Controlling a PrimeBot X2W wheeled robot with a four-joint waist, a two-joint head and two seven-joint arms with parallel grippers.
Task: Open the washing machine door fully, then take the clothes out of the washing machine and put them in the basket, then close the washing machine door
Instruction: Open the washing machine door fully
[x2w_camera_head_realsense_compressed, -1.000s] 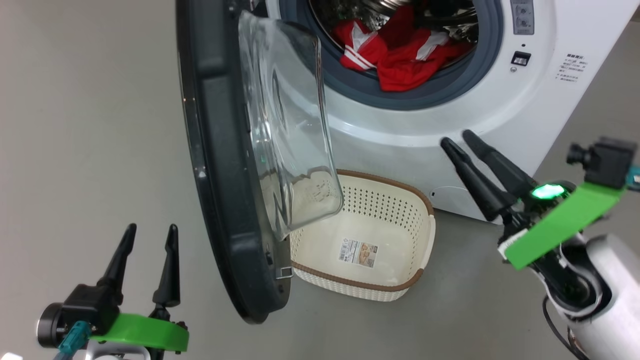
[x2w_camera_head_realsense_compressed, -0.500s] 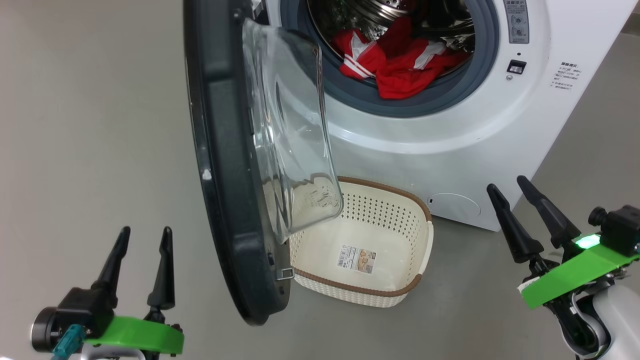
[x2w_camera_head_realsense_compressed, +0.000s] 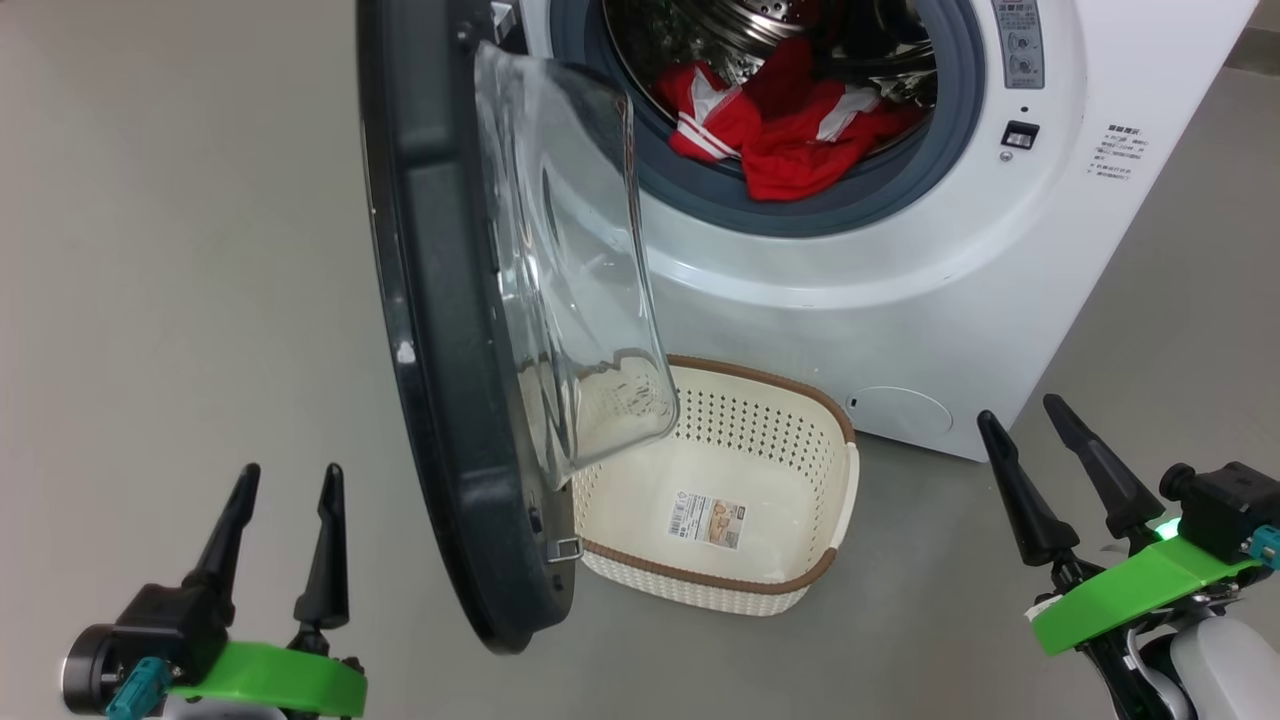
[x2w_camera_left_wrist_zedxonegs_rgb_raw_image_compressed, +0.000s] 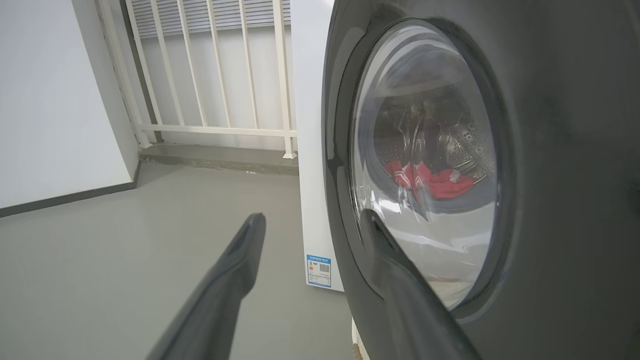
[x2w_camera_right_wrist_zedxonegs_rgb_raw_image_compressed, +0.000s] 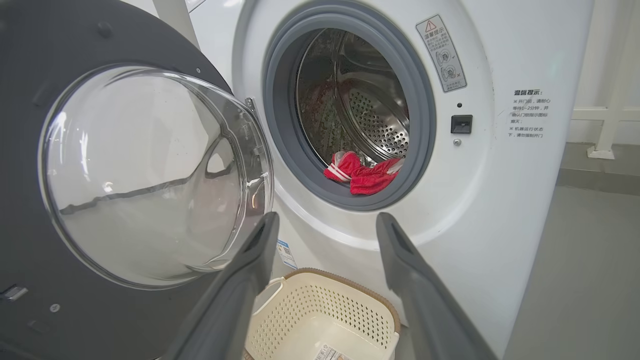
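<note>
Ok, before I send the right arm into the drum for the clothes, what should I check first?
1. washing machine door swung clear of the drum opening: ok. Fully open: cannot tell.
2. clothes lying at the drum's front lip: ok.
3. basket upright, empty, below the opening: ok.
4. right fingers apart, empty: ok.
5. left fingers apart, empty: ok.
6. Door's glass bowl overhanging the basket's left end: yes.
</note>
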